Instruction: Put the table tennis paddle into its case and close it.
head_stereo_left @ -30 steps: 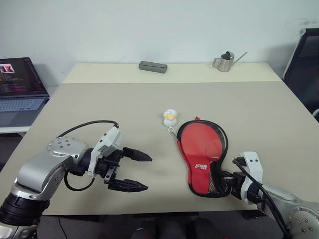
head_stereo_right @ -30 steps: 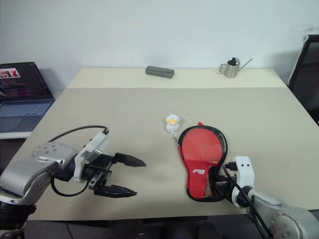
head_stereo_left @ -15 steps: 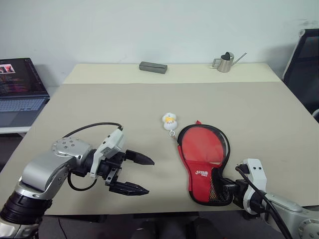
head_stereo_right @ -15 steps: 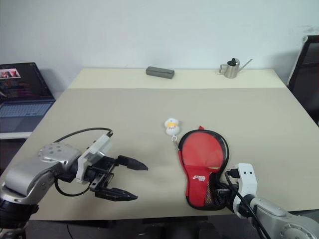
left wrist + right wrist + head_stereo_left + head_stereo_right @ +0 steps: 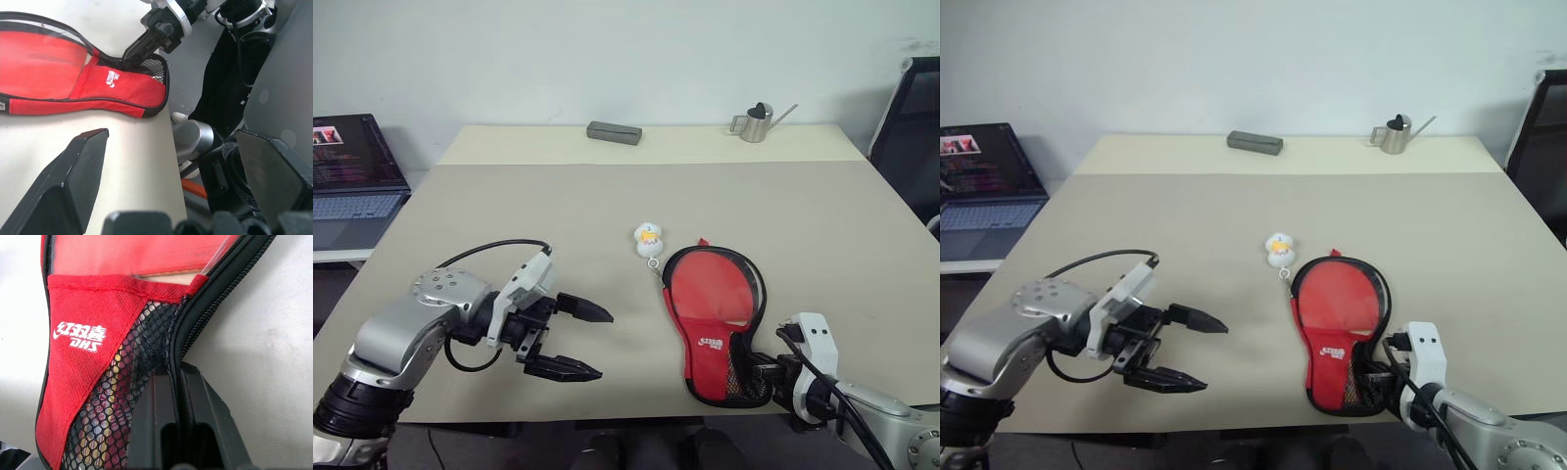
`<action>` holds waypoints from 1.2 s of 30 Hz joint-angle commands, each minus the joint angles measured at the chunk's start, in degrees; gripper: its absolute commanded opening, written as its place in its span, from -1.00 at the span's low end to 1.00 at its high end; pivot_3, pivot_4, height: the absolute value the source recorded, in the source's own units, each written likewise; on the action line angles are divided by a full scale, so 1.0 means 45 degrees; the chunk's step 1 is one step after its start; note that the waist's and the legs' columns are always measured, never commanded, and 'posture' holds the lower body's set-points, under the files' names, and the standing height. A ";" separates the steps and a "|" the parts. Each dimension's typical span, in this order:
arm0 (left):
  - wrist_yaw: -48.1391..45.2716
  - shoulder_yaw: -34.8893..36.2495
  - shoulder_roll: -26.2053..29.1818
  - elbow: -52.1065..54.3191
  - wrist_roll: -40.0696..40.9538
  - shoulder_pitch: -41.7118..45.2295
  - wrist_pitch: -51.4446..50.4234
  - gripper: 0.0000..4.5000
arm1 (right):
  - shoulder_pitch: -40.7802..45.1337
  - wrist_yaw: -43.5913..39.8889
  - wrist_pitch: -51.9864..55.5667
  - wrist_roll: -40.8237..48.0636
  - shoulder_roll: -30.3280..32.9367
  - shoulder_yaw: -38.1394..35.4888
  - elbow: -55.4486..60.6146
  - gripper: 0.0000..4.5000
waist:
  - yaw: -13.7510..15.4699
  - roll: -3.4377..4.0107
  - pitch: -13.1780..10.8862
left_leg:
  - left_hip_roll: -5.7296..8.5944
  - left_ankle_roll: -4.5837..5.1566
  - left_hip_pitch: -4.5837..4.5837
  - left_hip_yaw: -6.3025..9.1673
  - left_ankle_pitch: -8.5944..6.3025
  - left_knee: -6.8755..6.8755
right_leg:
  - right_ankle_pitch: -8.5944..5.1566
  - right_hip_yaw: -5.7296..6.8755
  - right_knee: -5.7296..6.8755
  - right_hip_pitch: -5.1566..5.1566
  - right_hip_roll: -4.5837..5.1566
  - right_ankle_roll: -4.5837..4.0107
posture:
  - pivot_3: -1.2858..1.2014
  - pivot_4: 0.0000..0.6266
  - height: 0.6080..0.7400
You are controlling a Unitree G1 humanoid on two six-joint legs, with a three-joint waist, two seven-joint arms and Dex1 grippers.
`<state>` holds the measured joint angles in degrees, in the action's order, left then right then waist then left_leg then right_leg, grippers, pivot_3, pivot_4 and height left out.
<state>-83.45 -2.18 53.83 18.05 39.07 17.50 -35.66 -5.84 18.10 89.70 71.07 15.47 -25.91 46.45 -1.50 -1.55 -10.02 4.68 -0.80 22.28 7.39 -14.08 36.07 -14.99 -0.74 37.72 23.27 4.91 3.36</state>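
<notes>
The case [image 5: 713, 318] is lying flat on the bench [image 5: 607, 206] near its front edge, round end toward twelve o'clock, mesh pocket end toward six. The table tennis paddle [image 5: 710, 284] is sitting inside it, red face showing through the clear window. The right gripper [image 5: 762, 376] is pinching the case's black zippered rim at the pocket end, at about five o'clock of the case. The left gripper [image 5: 592, 341] is hovering with fingers spread wide at nine o'clock of the case, well apart from it. The white-yellow zipper charm [image 5: 648, 238] is resting at eleven o'clock.
</notes>
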 commanded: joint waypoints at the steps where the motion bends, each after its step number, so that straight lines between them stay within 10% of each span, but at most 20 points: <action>1: -0.0308 0.0171 0.0231 0.0105 0.0023 0.0002 0.0231 1.00 | -0.0219 0.0570 0.0253 0.0682 0.0183 0.0237 -0.0275 -0.98 | -0.0001 0.0000 0.0001 | 0.0000 0.0000 -0.0001 -0.0001 0.0000 0.0000 | 0.0000 0.0000 0.0000 0.0000 0.0000 0.0000 | 0.03 -0.52 1.00; 7: -0.0323 0.0114 0.0222 0.0024 -0.0080 0.0053 0.0343 1.00 | -0.0167 0.1640 -0.0434 0.1569 0.0674 0.0767 -0.0673 -0.98 | -0.0006 0.0000 0.0003 | -0.0008 0.0001 -0.0027 -0.0010 -0.0001 -0.0001 | -0.0001 -0.0002 0.0003 -0.0015 0.0000 -0.0002 | 0.03 -0.52 1.00; 18: -0.0169 0.0015 0.0014 -0.0047 -0.0112 0.0164 0.0395 1.00 | 0.0705 0.3266 -0.3180 0.4334 0.4164 0.2064 -0.2058 0.52 | -0.0032 -0.0003 0.0002 | -0.0033 0.0003 -0.0054 -0.0064 0.0001 0.0006 | -0.0003 -0.0009 0.0004 -0.0026 -0.0001 0.0000 | 0.03 -0.52 1.00; 27: -0.0157 0.0146 -0.0028 -0.0064 -0.0227 -0.0133 0.0592 1.00 | 0.1552 0.2108 -0.4725 0.2805 0.6084 0.2805 -0.1413 0.52 | -0.0044 -0.0006 0.0000 | -0.0048 0.0003 -0.0053 -0.0075 0.0001 0.0009 | -0.0002 -0.0012 0.0004 -0.0025 -0.0027 0.0000 | 0.03 -0.52 1.00; 31: -0.0066 0.0256 0.0003 0.0068 -0.0188 -0.0247 0.0559 1.00 | 0.1971 0.1059 -0.5244 0.2246 0.6345 0.3173 -0.1079 0.94 | -0.0043 -0.0005 -0.0001 | -0.0058 0.0003 -0.0053 -0.0073 0.0001 0.0009 | -0.0002 -0.0015 0.0005 -0.0022 -0.0056 -0.0001 | 0.03 -0.52 1.00; 36: -0.0008 0.0326 0.0055 0.0134 -0.0152 -0.0347 0.0560 1.00 | 0.2068 0.0187 -0.5540 0.2136 0.6676 0.3430 -0.0970 0.99 | -0.0028 -0.0007 -0.0002 | -0.0055 0.0003 -0.0049 -0.0074 0.0001 0.0010 | -0.0001 -0.0017 -0.0003 -0.0022 -0.0059 -0.0002 | 0.03 -0.52 1.00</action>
<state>-83.24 -2.13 53.66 17.43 37.89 15.97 -34.16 2.85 20.34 66.32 80.67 44.85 -10.31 40.39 -1.62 -1.59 -10.02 4.43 -0.79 22.06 7.06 -14.08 36.11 -15.00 -0.81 37.70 23.17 4.65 3.35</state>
